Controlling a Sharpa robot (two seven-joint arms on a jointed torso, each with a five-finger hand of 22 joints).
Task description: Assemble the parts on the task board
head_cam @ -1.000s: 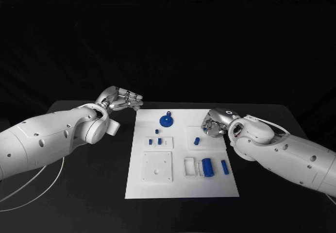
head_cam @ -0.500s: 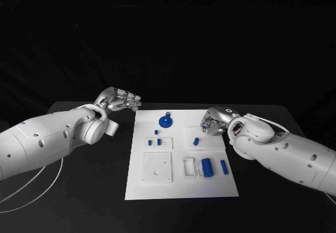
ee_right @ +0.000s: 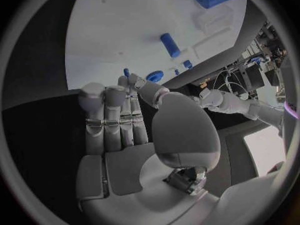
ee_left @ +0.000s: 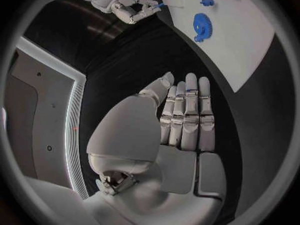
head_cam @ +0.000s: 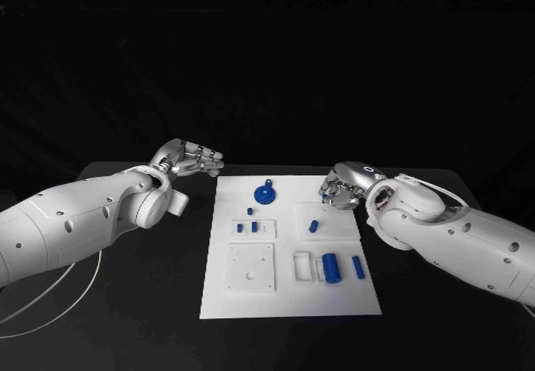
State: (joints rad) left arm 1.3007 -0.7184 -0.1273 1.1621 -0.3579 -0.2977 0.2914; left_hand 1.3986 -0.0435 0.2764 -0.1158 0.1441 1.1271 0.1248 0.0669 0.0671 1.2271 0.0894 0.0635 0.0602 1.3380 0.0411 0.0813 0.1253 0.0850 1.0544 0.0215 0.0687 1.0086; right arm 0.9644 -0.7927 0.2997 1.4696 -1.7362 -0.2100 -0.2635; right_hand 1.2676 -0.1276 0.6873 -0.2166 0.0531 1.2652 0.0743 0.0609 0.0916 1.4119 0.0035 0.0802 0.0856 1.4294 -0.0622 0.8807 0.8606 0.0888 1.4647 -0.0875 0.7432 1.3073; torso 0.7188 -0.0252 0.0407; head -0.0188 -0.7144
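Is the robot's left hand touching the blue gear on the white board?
No, the left hand is off the task board, apart from the blue gear.

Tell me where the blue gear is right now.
In the head view the blue gear lies on the far part of the white task board, roughly midway between the left hand and the right hand, untouched by either.

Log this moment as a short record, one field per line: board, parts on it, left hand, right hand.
board: white task board lying flat mid-table
parts: blue gear at the far end; large blue cylinder and slim blue pin on the near right; small blue peg between them
left hand: left hand off the board's far left corner, fingers together, holding nothing
right hand: right hand over the board's far right edge, pinching a small blue part at its fingertips
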